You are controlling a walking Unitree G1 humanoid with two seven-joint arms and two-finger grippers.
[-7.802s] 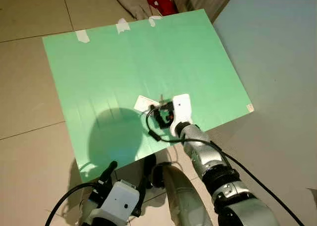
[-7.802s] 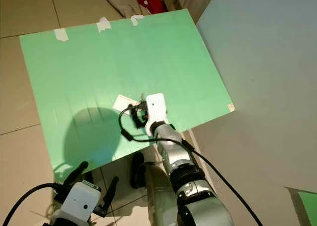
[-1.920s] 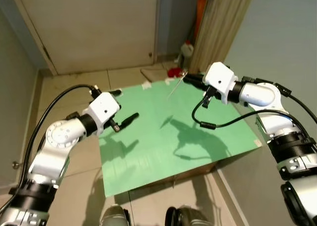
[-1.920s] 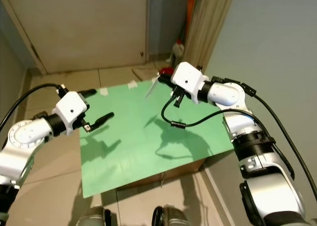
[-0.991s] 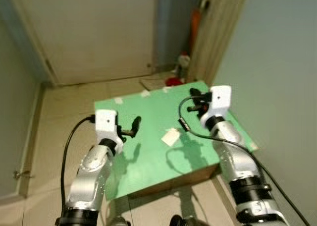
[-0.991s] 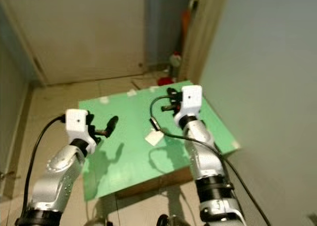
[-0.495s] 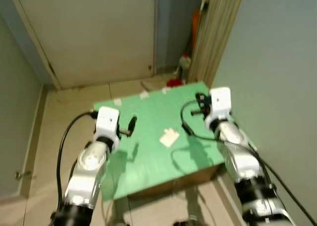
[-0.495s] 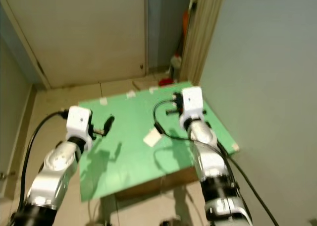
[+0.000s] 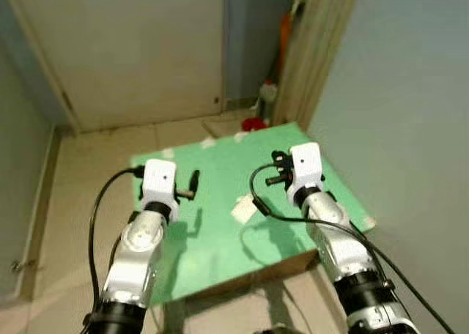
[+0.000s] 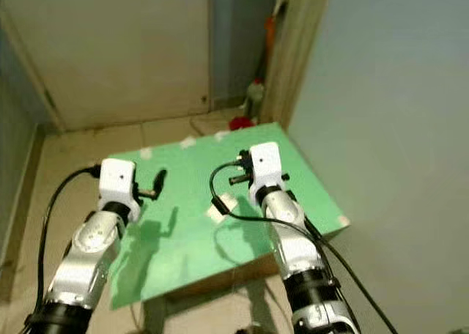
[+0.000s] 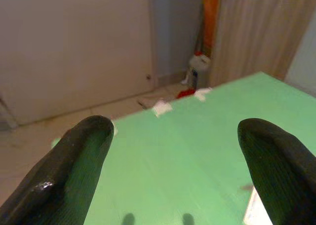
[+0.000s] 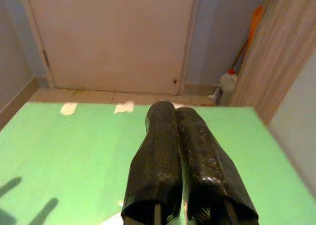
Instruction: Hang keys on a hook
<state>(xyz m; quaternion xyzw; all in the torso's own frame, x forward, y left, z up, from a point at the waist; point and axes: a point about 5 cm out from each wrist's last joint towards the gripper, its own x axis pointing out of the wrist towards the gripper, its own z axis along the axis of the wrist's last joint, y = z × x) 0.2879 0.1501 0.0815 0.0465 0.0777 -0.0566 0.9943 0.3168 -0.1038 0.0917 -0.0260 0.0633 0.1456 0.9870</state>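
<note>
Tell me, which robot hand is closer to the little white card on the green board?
Right. The right gripper hovers high above and beyond the white card. The left gripper hangs farther off, over the green board's left part.

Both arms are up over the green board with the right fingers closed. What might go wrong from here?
1. The right gripper is shut with nothing visible between its fingers, and a white tag-like item, possibly the key tag, lies on the green board; the robot may carry on empty-handed.
2. No hook can be made out here, so hanging has no visible target.
3. The open left gripper hovers high over the board.
</note>
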